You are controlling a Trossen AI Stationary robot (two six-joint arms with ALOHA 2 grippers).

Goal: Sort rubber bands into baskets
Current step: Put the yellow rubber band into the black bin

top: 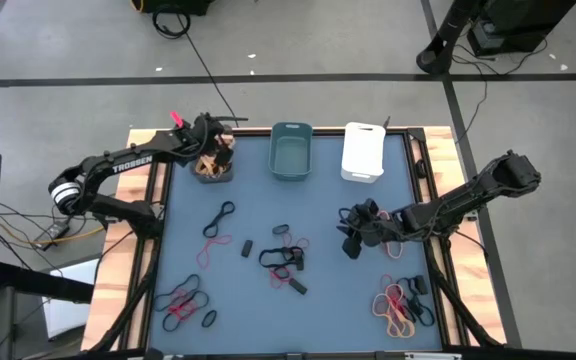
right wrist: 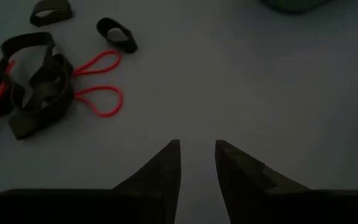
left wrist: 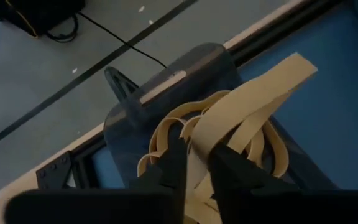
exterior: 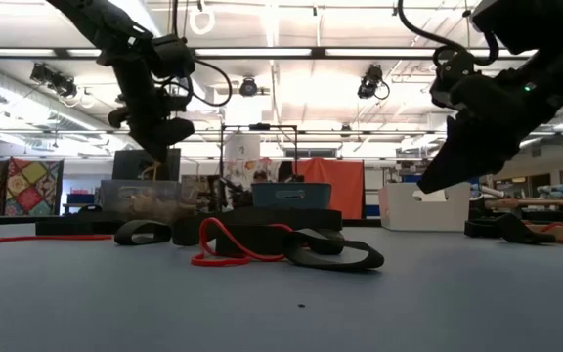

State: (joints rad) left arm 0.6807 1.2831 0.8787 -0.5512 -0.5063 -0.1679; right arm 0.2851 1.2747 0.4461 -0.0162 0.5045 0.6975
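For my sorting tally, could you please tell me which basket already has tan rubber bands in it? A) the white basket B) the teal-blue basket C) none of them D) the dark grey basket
D: the dark grey basket at the table's far left corner holds the tan rubber bands, with the left gripper directly over it; the teal-blue basket looks empty, and no bands show in the white basket.

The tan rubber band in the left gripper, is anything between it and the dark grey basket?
Nothing visible. The left gripper holds the wide tan rubber band right over the dark grey plastic basket, which already has tan bands in it.
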